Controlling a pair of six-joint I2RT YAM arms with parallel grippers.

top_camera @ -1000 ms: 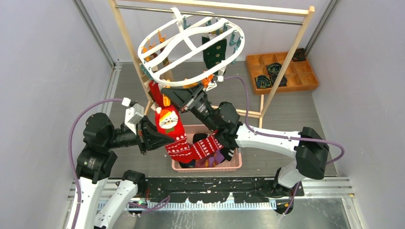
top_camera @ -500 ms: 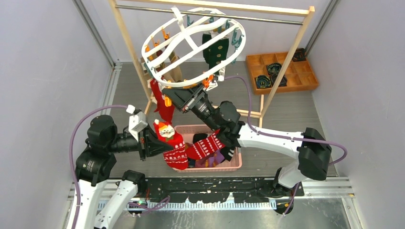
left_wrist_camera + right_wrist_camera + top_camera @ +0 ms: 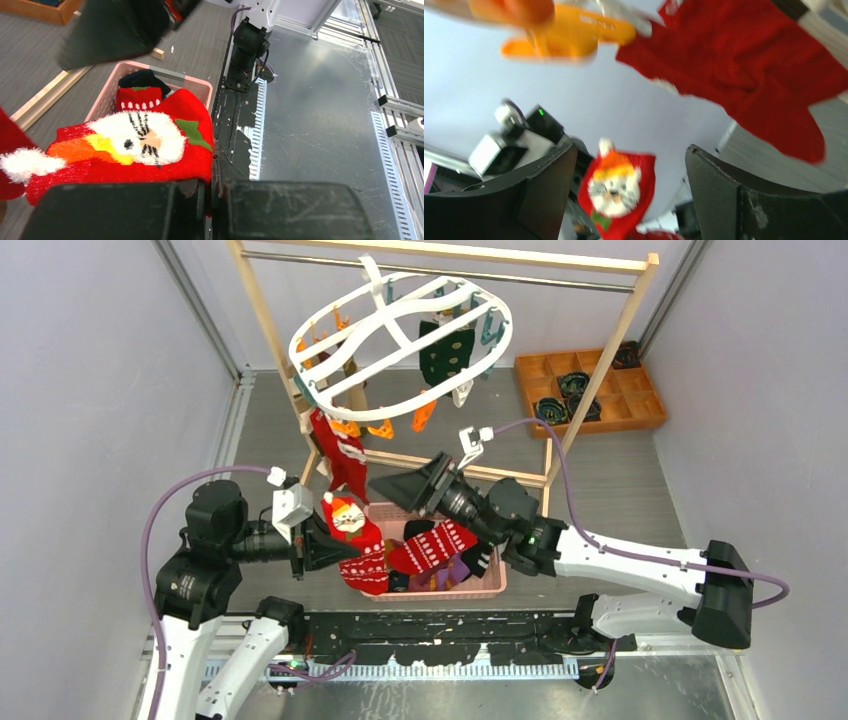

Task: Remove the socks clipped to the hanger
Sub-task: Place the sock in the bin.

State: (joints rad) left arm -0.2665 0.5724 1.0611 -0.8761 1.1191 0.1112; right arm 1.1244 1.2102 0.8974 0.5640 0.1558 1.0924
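Note:
The white oval hanger [image 3: 400, 340] hangs from the wooden rack's rail. Several socks stay clipped to it: a red one [image 3: 340, 455] at its left, tan and brown ones at the back left and a dark green one [image 3: 447, 350] at the back. My left gripper [image 3: 322, 545] is shut on a red sock with a cat face [image 3: 145, 145], held over the left end of the pink basket [image 3: 490, 585]. My right gripper [image 3: 400, 490] stands open below the hanger, with nothing between its fingers. In the right wrist view, an orange clip [image 3: 569, 35] and the clipped red sock [image 3: 764, 70] hang above my right gripper [image 3: 631, 149].
The basket holds several socks, a red patterned one [image 3: 435, 545] on top. The light wooden rack [image 3: 270, 330] stands over the back of the table. A wooden compartment tray [image 3: 590, 390] with dark items sits at the back right. Grey walls close in both sides.
The cat-face sock came off its clip and my left gripper lowered it towards the basket. My right gripper opened and drew back down and to the right, away from the hanger.

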